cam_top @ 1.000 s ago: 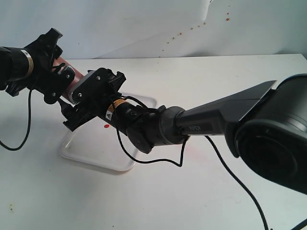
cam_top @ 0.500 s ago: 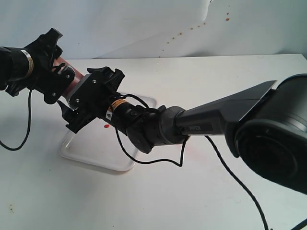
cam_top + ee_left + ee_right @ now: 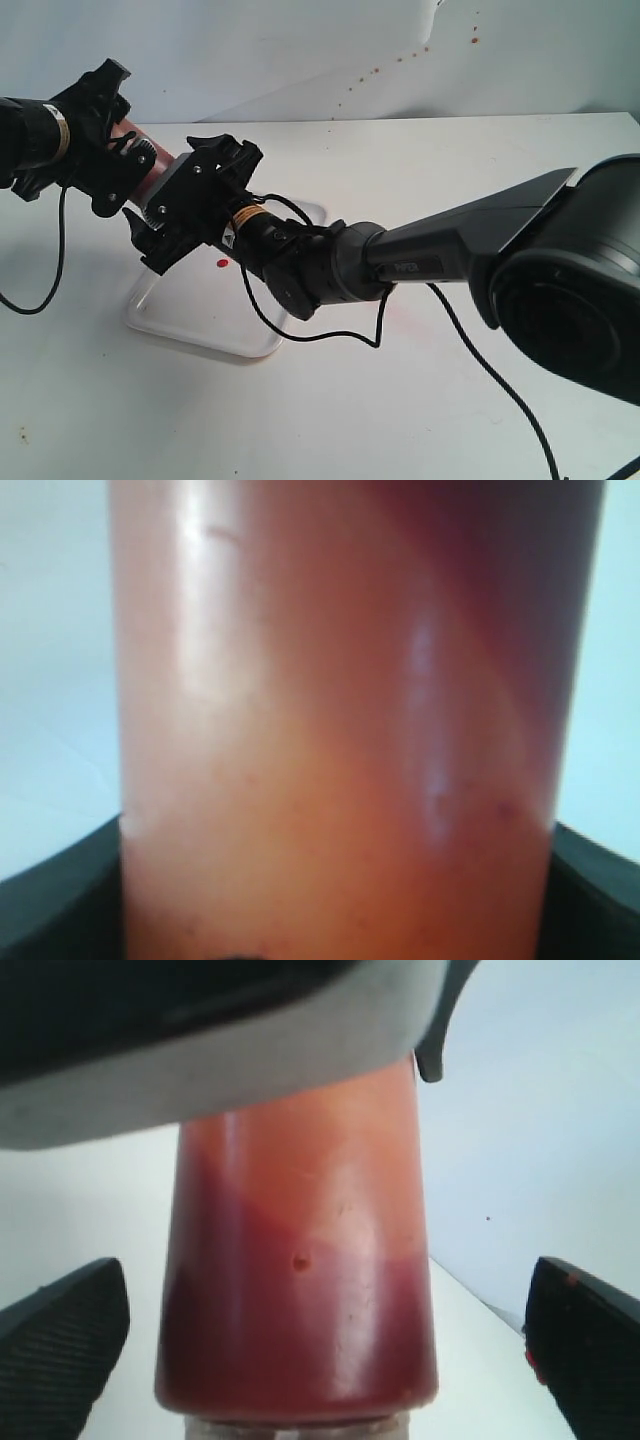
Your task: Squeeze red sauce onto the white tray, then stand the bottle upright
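The bottle, translucent orange-red, hangs tilted above the far left end of the white tray. My left gripper is shut on it; in the left wrist view the bottle fills the frame, with a black finger pressed against each side. My right gripper is open around the darker red end of the bottle, its fingertips well apart from it on both sides. A small round blob of red sauce lies on the tray. The nozzle and cap are hidden.
My right arm stretches across the tray from the large dark base at the right. Black cables trail over the tray's near rim and the white table. Red specks dot the back wall.
The right gripper's fingers have spread a little wider around the bottle. The left gripper and the bottle have stayed where they were.
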`<state>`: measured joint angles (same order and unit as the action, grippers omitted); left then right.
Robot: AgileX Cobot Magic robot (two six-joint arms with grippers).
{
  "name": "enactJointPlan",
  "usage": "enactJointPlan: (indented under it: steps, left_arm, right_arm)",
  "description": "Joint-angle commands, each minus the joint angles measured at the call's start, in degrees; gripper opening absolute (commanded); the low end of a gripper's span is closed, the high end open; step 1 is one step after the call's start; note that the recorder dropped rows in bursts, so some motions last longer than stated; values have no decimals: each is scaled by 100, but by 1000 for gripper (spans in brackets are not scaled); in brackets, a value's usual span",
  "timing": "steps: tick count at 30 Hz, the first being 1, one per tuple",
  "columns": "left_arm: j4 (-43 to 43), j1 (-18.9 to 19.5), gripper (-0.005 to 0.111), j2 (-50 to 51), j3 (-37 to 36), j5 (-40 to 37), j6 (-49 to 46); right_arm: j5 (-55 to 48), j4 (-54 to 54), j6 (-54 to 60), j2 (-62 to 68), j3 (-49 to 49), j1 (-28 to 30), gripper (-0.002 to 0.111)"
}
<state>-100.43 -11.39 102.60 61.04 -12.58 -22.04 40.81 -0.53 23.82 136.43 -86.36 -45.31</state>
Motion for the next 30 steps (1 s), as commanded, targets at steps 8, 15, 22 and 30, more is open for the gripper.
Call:
enactJointPlan:
  steps: [8,15,22,30]
  left_arm:
    - [48,-20,0,-128,34,-23,37]
    - [48,-20,0,-128,34,-23,-55]
    - [48,-20,0,-128,34,-23,-94]
    - [48,-20,0,-128,34,-23,-94]
  right_arm:
    - [1,111,16,484,-781,7,100]
    - [42,122,2,512,-905,-28,96]
    - [-330,587,-8,512,-905,-50,56]
    - [-471,607,-8,501,-905,-50,0]
